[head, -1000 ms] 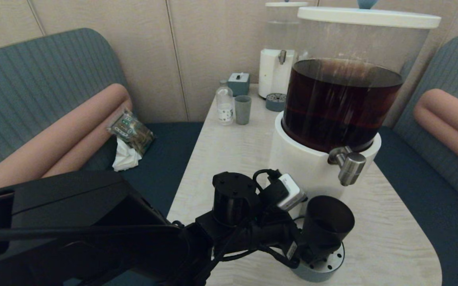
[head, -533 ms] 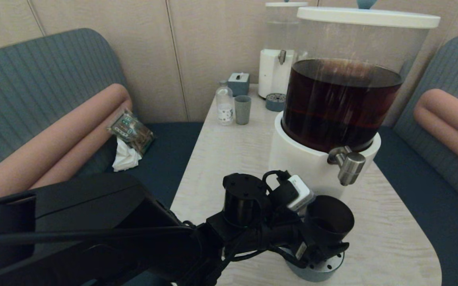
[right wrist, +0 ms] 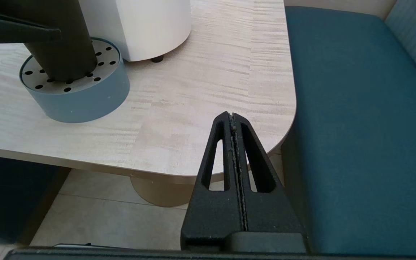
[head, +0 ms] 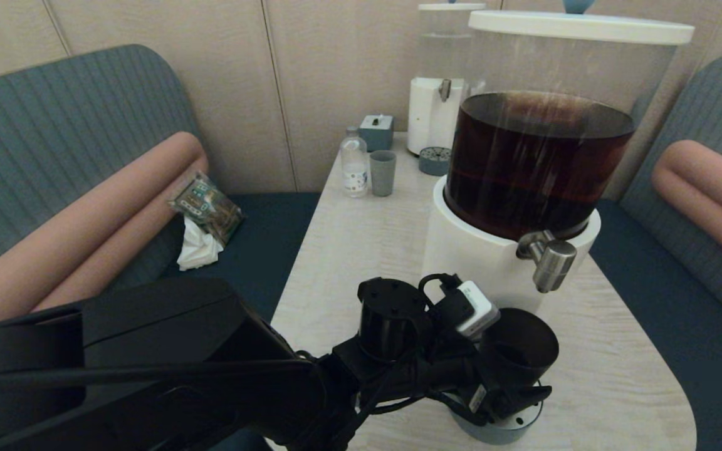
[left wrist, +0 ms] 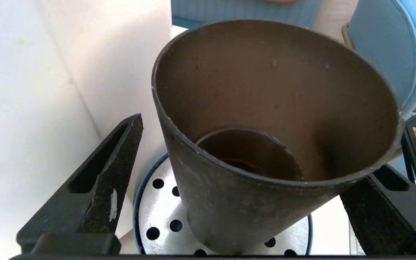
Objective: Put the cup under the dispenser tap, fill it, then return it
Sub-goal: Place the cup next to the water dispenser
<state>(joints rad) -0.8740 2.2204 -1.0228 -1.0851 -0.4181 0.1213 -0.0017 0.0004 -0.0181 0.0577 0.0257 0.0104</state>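
The black cup (head: 517, 351) stands upright on the round perforated drip tray (head: 514, 421), below and slightly nearer than the steel dispenser tap (head: 549, 260). Dark liquid shows at the cup's bottom (left wrist: 251, 155). My left gripper (head: 514, 383) is open with its fingers on either side of the cup (left wrist: 265, 209). One finger (left wrist: 114, 169) stands clearly apart from the wall; the other (left wrist: 385, 202) sits close under the rim. My right gripper (right wrist: 232, 117) is shut and empty, low beside the table's near right corner.
The big dispenser (head: 536, 163) of dark liquid stands just behind the tray. At the table's far end are a clear-liquid dispenser (head: 445, 81), a grey-blue cup (head: 383, 173), a small bottle (head: 355, 164) and a box (head: 376, 130). The rounded table edge (head: 680, 388) is near the tray.
My left arm has slid forward and to the right, bringing the open fingers further around the cup. The cup has stayed in place on the tray.
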